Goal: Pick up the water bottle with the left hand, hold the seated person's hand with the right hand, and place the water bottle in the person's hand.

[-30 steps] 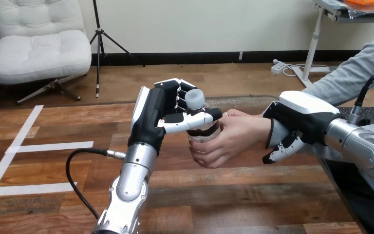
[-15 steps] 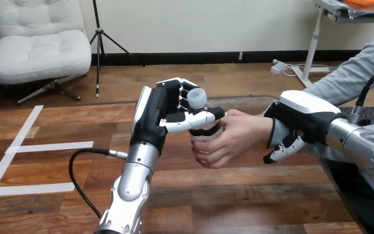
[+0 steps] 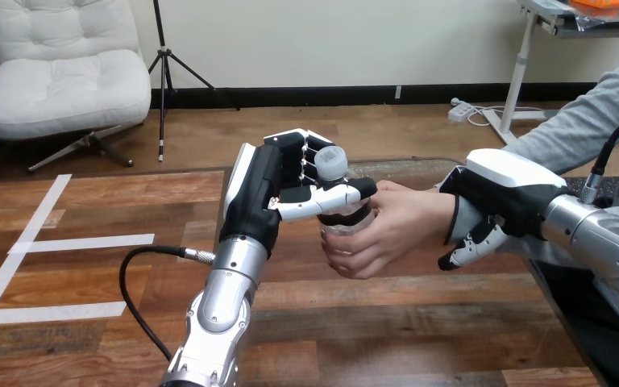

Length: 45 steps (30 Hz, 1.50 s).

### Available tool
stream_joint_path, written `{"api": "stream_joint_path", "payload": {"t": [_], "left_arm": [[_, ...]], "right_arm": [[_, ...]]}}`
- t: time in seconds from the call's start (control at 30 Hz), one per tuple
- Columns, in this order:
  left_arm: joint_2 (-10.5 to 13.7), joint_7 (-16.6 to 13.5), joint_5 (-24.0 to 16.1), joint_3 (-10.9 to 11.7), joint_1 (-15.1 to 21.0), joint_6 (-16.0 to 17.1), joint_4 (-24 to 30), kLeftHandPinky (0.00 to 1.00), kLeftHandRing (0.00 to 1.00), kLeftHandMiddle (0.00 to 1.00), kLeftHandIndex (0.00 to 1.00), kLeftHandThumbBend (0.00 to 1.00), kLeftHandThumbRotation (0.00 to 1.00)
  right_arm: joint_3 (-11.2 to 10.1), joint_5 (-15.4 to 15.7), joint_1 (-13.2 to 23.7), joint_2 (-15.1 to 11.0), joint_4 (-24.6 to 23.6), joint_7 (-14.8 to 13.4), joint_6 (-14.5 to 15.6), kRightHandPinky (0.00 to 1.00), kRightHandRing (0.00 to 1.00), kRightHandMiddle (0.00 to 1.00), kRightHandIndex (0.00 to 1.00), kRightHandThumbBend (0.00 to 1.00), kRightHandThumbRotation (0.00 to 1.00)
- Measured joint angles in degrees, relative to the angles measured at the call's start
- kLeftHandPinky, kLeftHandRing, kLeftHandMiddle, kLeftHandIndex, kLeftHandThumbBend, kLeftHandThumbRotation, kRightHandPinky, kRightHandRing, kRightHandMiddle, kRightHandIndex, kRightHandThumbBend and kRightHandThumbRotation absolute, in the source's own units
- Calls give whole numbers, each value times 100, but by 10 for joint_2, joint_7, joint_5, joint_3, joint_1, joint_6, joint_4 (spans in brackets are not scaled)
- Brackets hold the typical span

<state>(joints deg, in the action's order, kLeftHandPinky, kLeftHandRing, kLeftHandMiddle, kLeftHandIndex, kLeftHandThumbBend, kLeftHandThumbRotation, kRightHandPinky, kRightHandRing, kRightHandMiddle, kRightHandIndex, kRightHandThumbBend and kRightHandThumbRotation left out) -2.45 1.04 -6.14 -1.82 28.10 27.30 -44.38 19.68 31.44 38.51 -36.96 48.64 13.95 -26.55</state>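
left arm (image 3: 218, 314): silver forearm rising from the near table edge
table (image 3: 403, 322): wooden, bottle held up above it
right hand (image 3: 504, 189): at the right, white shell on top, fingers curled under and round the person's wrist
person's hand (image 3: 395, 226): reaches in from the right, fingers wrapped on the bottle's lower body
left hand (image 3: 262, 193): fingers and thumb clamped round the bottle just under the cap
water bottle (image 3: 331, 165): upright, mid-air, both hands on it

Three white tape strips (image 3: 81, 242) mark the plank-patterned wooden table (image 3: 419, 322), all lying well left of the fingers (image 3: 294, 157) of the left hand (image 3: 254, 193); bare boards stretch beneath those fingers.
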Motion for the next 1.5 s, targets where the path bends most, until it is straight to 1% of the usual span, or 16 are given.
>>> {"api": "stream_joint_path", "payload": {"t": [0.4,0.53,0.57,0.63,0.73,0.83,0.87,0.93,1.07,1.1,1.13,1.17,1.3,1.5], "left_arm": [[-1,11,14,1,0,0,0,33,37,40,39,77,0],[-1,23,24,3,0,-1,0,34,39,42,40,77,0],[-1,27,28,3,0,-2,0,36,41,45,43,80,0],[-1,38,37,5,0,-6,1,38,43,47,45,81,0],[0,54,48,7,0,-10,1,42,48,54,51,85,0],[4,73,60,8,0,-17,1,46,54,62,57,89,7],[5,78,62,8,0,-19,1,50,59,67,61,92,16],[8,86,65,8,0,-23,0,54,62,70,64,94,22],[14,96,65,8,0,-27,0,64,71,78,73,98,41],[15,97,64,7,0,-28,0,68,75,81,76,99,49],[17,99,63,7,0,-29,0,68,75,81,76,99,49],[18,100,62,7,1,-30,0,72,80,85,80,99,57],[22,104,59,7,2,-32,0,78,87,90,86,100,68],[25,108,59,7,3,-42,0,90,94,95,93,100,82]], "right_arm": [[0,0,0,-2,0,0,0,24,28,32,32,71,0],[0,0,0,-3,0,0,0,24,28,33,32,71,0],[0,0,0,-3,0,0,0,25,28,33,32,71,0],[0,0,0,-3,0,0,0,25,28,33,32,71,0],[0,0,0,-4,0,0,0,25,29,33,33,71,0],[0,0,0,-4,0,0,0,25,29,33,33,71,0],[0,0,0,-4,0,0,0,25,29,33,33,71,0],[0,0,0,-4,0,0,0,25,29,33,33,71,0],[0,0,0,-4,0,0,0,26,29,34,33,71,0],[0,0,0,-4,0,0,0,26,29,34,33,71,0],[0,0,0,-4,0,0,0,26,29,34,33,71,0],[0,0,0,-4,0,0,0,26,29,33,33,71,0],[0,0,0,-4,0,0,0,26,29,33,33,71,0],[0,0,0,-4,0,0,0,25,28,32,32,71,0]]}}
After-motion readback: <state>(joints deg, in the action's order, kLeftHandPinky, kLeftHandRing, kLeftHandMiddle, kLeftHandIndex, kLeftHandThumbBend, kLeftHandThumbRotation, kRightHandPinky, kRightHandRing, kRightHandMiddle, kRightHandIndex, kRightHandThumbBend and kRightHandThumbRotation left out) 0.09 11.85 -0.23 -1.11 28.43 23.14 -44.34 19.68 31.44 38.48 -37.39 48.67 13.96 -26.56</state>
